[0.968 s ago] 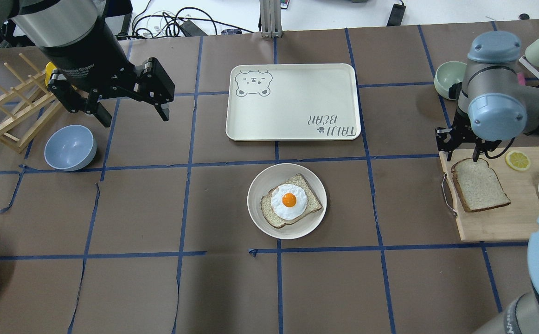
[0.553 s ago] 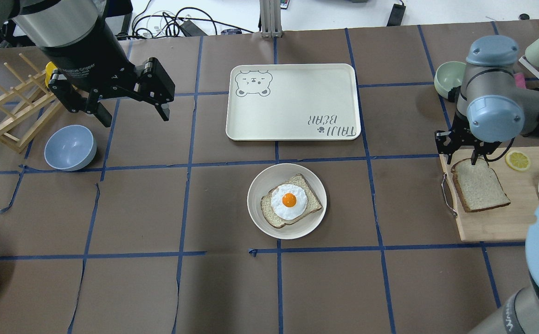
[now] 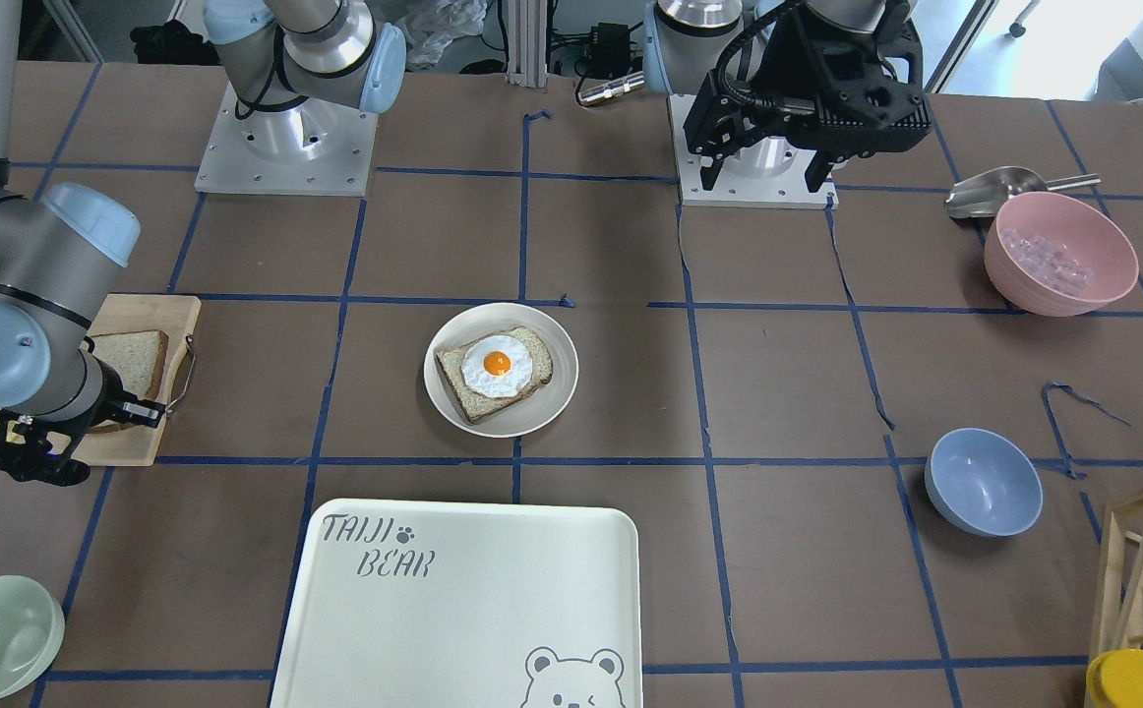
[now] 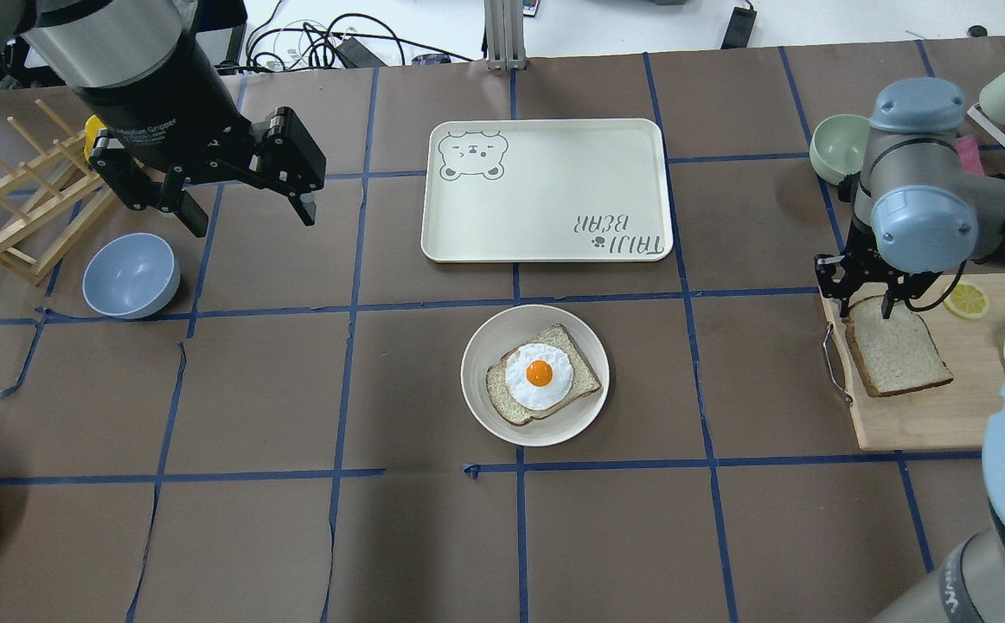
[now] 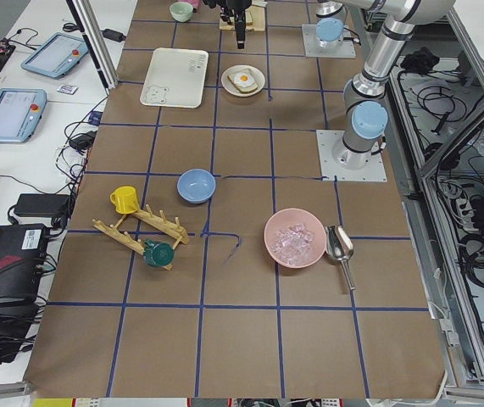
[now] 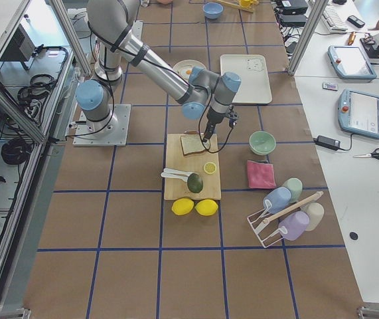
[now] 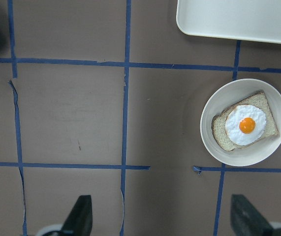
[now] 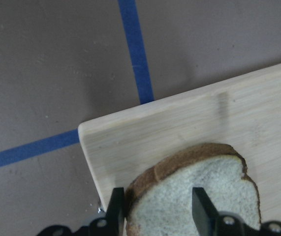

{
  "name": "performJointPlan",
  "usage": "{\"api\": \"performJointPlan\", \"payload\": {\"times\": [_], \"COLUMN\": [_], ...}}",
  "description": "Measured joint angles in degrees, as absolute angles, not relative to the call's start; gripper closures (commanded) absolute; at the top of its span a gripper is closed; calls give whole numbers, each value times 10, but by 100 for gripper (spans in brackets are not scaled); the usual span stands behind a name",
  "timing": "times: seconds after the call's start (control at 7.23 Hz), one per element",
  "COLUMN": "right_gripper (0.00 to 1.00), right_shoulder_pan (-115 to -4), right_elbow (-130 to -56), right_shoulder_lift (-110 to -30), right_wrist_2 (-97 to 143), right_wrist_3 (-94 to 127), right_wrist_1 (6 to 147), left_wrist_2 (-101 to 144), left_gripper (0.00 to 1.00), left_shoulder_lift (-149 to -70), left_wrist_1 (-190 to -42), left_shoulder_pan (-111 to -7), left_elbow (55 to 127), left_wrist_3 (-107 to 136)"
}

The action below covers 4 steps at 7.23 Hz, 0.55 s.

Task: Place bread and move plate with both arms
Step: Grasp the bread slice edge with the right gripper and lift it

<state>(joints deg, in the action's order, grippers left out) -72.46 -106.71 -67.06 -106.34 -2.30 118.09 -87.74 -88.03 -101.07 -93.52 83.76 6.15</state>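
Note:
The plain bread (image 4: 900, 355) lies flat on a wooden cutting board (image 4: 926, 420) at the right; it also shows in the front view (image 3: 134, 354). My right gripper (image 4: 867, 305) is open and low over the slice's rounded far end. In the right wrist view one finger (image 8: 116, 209) stands just outside the crust and the other (image 8: 202, 209) is over the crumb (image 8: 179, 196). The off-white plate (image 4: 478, 381) sits mid-table and holds a slice topped with a fried egg (image 4: 540, 374). My left gripper (image 4: 250, 218) is open and empty, high over the far left.
The cream TAIJI BEAR tray (image 4: 546, 190) lies beyond the plate. A blue bowl (image 4: 131, 275) and a wooden rack (image 4: 18, 208) are at the left. A green bowl (image 4: 835, 147) and a lemon slice (image 4: 965, 298) are near the right arm. A pink bowl (image 3: 1060, 253) stands by the left base.
My right gripper has moved down and nearer onto the far end of the bread, its fingers now straddling the crust. The left arm, plate and bread have not moved.

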Motion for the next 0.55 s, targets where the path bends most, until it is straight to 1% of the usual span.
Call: {"api": "performJointPlan", "payload": {"times": [0.14, 0.28, 0.41, 0.55], "right_gripper": [43, 46, 85, 100], "right_shoulder_pan": [-724, -724, -724, -723], "right_elbow": [-1069, -1070, -1073, -1075], "right_shoulder_lift": [-671, -671, -671, -671], "right_wrist_2": [-1063, -1063, -1063, -1062], "right_wrist_3": [-23, -22, -22, -22], "right_wrist_1": [1180, 1179, 1178, 1177], "left_wrist_2": [-877, -878, -877, -877], "left_gripper": [0, 0, 0, 0], "left_shoulder_lift": [-881, -881, -881, -881], "left_wrist_1": [-1011, -1011, -1011, -1011], "left_shoulder_pan": [-935, -935, -935, -935], "left_elbow": [838, 838, 838, 838], "left_wrist_3": [61, 61, 61, 61]}}
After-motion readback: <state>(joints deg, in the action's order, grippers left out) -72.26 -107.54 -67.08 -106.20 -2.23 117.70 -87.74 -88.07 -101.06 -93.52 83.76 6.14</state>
